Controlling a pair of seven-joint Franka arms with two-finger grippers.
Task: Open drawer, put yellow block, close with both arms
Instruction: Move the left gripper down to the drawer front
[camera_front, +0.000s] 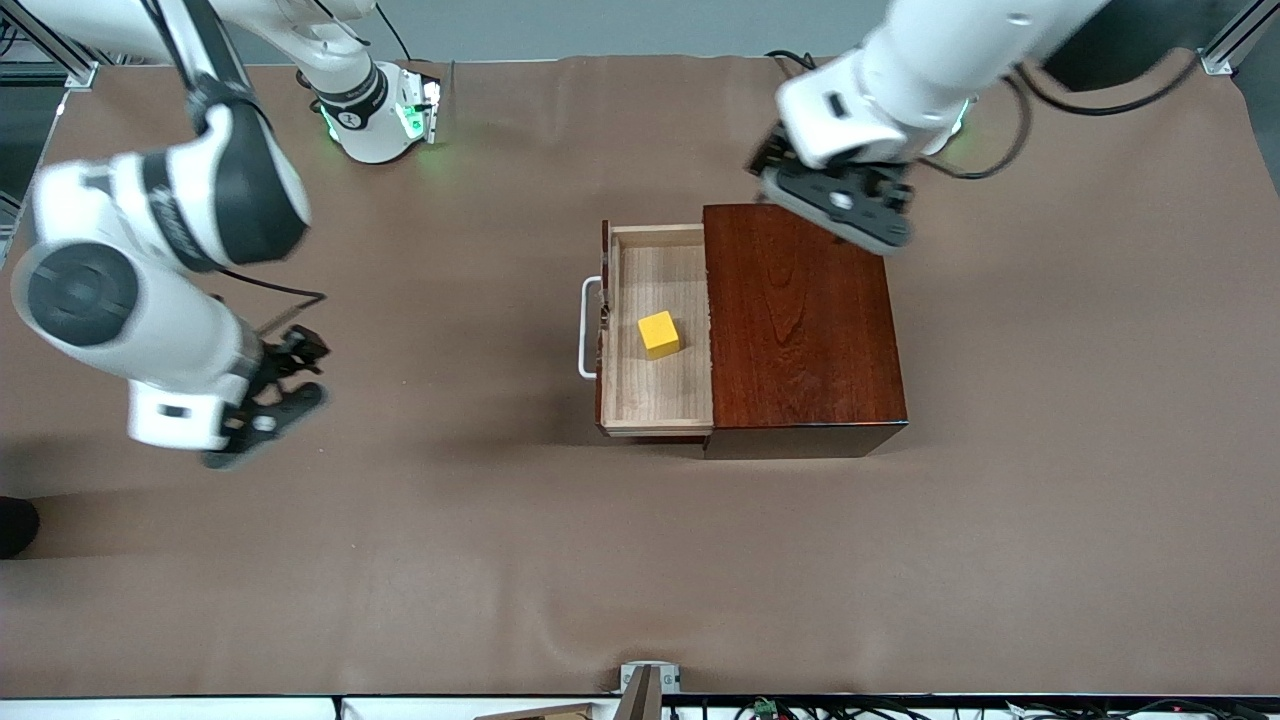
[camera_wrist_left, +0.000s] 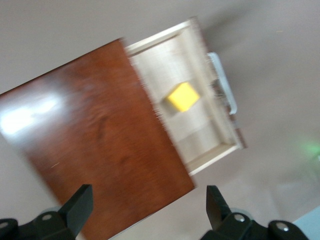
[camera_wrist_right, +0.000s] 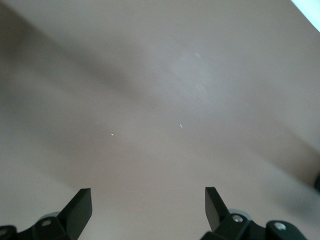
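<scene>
The yellow block (camera_front: 659, 334) is sitting in the open drawer (camera_front: 655, 400), ready for closing. The left tool (camera_front: 838, 208), fingers wide, is moving over the box (camera_front: 800, 320), probably to brace it. The right tool (camera_front: 272, 392), also wide, is moving over bare counter (camera_front: 450, 560).

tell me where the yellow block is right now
In the front view the yellow block sits inside the open drawer, on its pale wood floor between the white handle and the dark wooden box; neither tool touches it.
</scene>
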